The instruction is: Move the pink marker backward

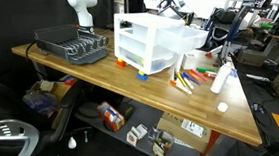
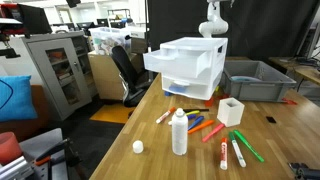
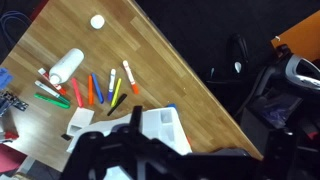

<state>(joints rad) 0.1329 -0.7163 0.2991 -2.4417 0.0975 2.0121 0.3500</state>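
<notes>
Plainly, nothing of the task is done yet. The pink marker (image 3: pixel 76 92) lies flat and untouched on the wooden surface (image 3: pixel 170 70), so the approach, the grasp and the move backward are all left to do.

Reading the wrist view from the left, two green markers (image 3: pixel 50 98) lie below and left of the white bottle (image 3: pixel 68 65). The pink marker comes next, just beside the bottle on its lower right, as the first in a loose row of pens. An orange pen (image 3: pixel 88 88) and a blue pen (image 3: pixel 97 88) follow further right of the bottle. In an exterior view the pink marker (image 2: pixel 213 132) again shows near the upright bottle (image 2: pixel 180 132), on its right, lying at a slant.

Well apart from the bottle, beyond the pens, stands the white drawer unit (image 3: pixel 155 125). The tool (image 3: pixel 125 150) hangs high above that unit, looking down on the whole row from a distance. It appears only as a dark mass at the lower edge of the wrist view, but its fingers are spread wide open; it seems to hold nothing. In both exterior views the arm (image 2: pixel 213 20) rises on the far side of the drawer unit from the bottle, upright and folded, with its upper links cut off by the frame (image 1: pixel 80 3).
</notes>
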